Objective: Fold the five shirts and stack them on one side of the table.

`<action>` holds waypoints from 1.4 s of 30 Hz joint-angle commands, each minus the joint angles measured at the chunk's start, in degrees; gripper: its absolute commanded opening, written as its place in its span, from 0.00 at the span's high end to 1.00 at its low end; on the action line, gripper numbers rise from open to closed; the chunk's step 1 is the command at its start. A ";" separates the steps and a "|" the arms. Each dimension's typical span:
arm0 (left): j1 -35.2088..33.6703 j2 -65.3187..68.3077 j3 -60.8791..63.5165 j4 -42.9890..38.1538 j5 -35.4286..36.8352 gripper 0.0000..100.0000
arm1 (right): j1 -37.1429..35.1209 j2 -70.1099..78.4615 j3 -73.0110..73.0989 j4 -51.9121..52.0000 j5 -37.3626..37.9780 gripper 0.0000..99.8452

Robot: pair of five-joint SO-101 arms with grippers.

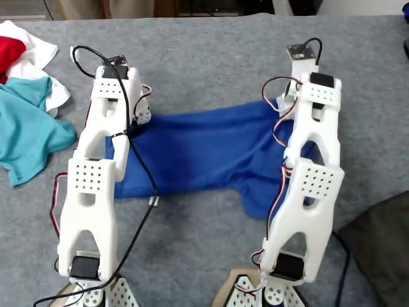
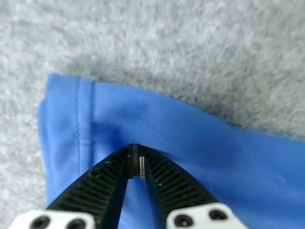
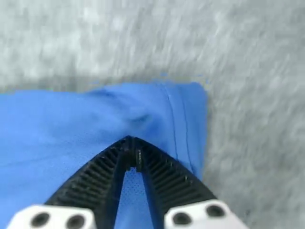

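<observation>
Grips blue shirt (image 1: 204, 150) near each hemmed corner with left claw (image 2: 135, 155) and right claw (image 3: 131, 150) both closed tight, yet could lose thin fabric if pulled unevenly.

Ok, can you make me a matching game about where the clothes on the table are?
1. blue shirt
2. teal shirt
3. red shirt
4. dark cloth

A. near right edge of the table
B. far left corner
C. pinched by the left gripper and right gripper
D. left edge, nearer than the red one

Pairs: 1-C, 2-D, 3-B, 4-A.
</observation>
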 commanded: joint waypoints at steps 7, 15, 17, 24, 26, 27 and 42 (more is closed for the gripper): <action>-2.37 2.07 -4.40 1.58 -0.53 0.98 | 1.27 3.74 -18.95 11.52 -0.44 0.99; -2.37 2.07 -4.75 2.81 -0.53 0.98 | 1.45 3.38 -29.41 32.53 10.37 0.99; -2.37 2.07 -4.40 3.34 -0.53 0.98 | 2.68 1.89 -28.44 32.44 12.13 0.99; -1.93 1.54 -4.92 6.24 -0.53 0.98 | 4.26 -13.41 -6.99 32.44 14.33 0.99; -1.58 1.27 -6.68 7.65 -0.53 0.98 | 3.74 -19.47 1.89 32.18 14.68 0.99; -1.41 0.92 -7.56 8.44 -0.97 0.98 | 3.47 -22.29 6.37 32.00 14.68 0.99; -0.88 -6.73 -0.18 8.62 -5.27 0.98 | -4.00 -28.53 35.21 14.07 13.36 0.94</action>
